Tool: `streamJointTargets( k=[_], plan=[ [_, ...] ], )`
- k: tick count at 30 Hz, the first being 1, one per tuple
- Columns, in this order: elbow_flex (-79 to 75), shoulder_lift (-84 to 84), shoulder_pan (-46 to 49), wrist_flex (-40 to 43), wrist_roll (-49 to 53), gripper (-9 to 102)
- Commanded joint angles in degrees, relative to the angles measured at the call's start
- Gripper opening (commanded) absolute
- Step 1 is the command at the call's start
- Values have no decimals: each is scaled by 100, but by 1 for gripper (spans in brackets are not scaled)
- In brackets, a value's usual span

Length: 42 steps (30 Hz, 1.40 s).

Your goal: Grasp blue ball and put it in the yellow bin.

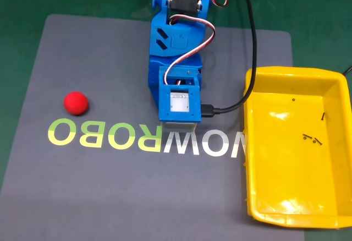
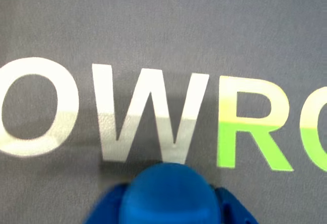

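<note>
Blue ball (image 2: 171,193): smooth matte sphere low in my wrist view, between blue parts, just below the printed W. Yellow bin (image 1: 258,213): glossy rectangular tray, upright, at right of fixed view.

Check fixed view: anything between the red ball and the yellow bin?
Yes. In the fixed view the blue arm stands between the red ball and the yellow bin, over the mat lettering, its black cable running toward the bin.

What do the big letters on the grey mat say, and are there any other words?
"WOWROBO", upside down in the fixed view, on the grey mat; the arm hides some letters.
"OWR", then part of one more letter, on the mat in the wrist view.
No words on the yellow bin or the red ball.
</note>
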<state>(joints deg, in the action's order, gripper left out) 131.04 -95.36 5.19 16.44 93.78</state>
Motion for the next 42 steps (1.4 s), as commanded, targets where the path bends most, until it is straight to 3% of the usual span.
streamJointTargets(
  k=[1, 20, 42],
  plan=[
    [-413, -9, -18, -158, -123, 2],
    [-431, -97, -105, -176, -237, 0],
    [-369, -2092, -976, -281, -290, 0]
  ],
)
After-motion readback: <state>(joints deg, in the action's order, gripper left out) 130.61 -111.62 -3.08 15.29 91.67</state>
